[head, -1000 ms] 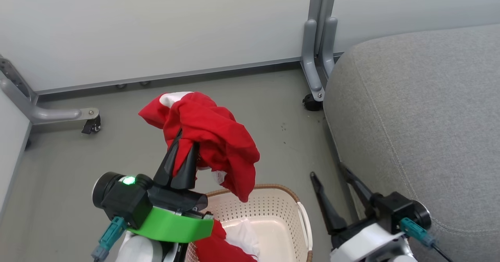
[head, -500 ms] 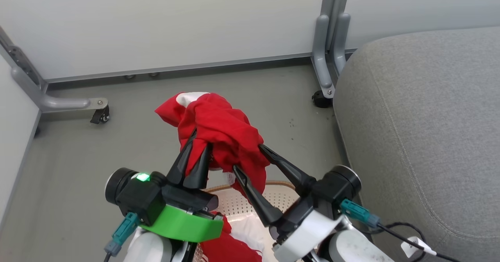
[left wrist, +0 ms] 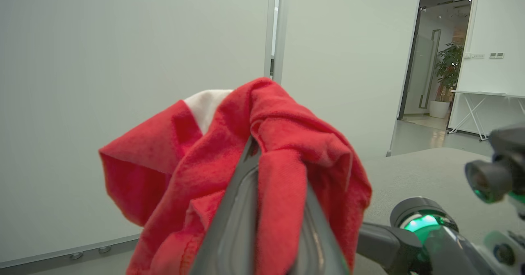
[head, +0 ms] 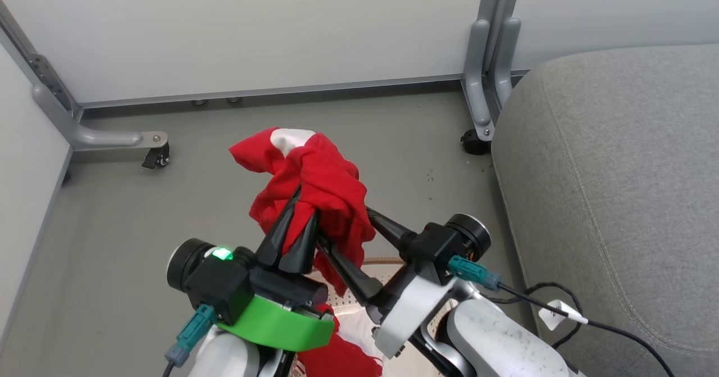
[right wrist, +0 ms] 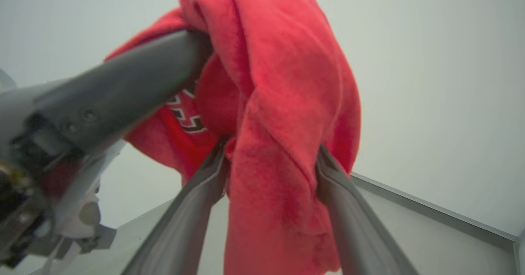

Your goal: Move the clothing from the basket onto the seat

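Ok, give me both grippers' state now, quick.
Left gripper: shut on the red garment.
Right gripper: open, straddling the same garment.

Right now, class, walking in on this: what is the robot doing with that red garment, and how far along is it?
The left gripper is shut on a red garment, holding it up above the basket. The right gripper is open, its fingers either side of the hanging fabric. A second garment, red and white, lies in the basket. Neither has reached the grey seat at the right.
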{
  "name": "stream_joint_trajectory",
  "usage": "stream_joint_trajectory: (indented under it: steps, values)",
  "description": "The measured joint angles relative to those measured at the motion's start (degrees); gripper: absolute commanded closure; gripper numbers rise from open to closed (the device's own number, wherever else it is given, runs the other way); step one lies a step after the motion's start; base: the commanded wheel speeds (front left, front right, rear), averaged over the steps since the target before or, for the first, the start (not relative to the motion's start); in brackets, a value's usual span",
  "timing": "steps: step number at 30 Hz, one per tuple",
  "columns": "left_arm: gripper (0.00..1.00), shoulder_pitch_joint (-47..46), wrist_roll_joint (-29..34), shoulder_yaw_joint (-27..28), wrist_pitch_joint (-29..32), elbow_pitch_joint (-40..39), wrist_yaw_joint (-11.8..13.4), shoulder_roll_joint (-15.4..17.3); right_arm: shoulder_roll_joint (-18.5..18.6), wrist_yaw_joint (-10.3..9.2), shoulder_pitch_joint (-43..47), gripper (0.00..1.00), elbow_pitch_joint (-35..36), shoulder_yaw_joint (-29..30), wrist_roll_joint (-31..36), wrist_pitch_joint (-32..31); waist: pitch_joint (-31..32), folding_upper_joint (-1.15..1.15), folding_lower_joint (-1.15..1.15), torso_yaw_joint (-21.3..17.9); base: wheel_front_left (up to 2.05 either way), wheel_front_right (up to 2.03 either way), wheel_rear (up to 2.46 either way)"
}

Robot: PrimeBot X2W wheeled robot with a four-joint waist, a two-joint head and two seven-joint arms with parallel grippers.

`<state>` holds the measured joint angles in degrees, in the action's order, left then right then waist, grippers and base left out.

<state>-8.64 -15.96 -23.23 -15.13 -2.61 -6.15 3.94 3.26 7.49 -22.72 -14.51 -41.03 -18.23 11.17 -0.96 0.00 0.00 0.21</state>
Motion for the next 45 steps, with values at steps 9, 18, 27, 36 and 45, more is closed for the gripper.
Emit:
stream_joint_trajectory:
  steps: [9,18,27,36,45]
  values:
    - [1.0,-0.1,-0.3,-0.3,0.0,0.0,-0.1,0.0,-0.3,0.0,-2.0,1.0,-2.9,-1.5,-2.6,1.1,0.0,0.0,0.0,-0.1,0.0,0.0,0.0]
    - [1.0,-0.1,-0.5,-0.6,0.0,0.2,0.1,0.1,-0.3,0.0,-2.3,1.0,-3.9,-1.6,-3.4,1.8,0.2,0.0,0.0,0.0,0.0,0.0,0.0]
    - [0.0,0.0,-1.3,-0.6,1.2,0.2,1.1,0.4,-0.3,0.0,-3.3,1.0,-4.9,-0.4,-3.9,2.3,0.1,0.0,0.0,0.3,0.0,0.0,0.0]
    - [0.0,4.3,0.3,-2.5,4.6,-0.1,1.3,4.3,0.4,0.0,-4.2,1.0,-7.1,1.4,-3.5,3.0,0.1,0.0,0.0,0.4,0.0,0.0,0.0]
    - [0.0,8.2,1.0,-4.9,6.8,1.3,1.3,5.9,0.8,0.0,-4.3,1.0,-9.2,2.6,-3.0,3.4,0.1,0.0,0.0,1.0,0.0,0.0,0.0]
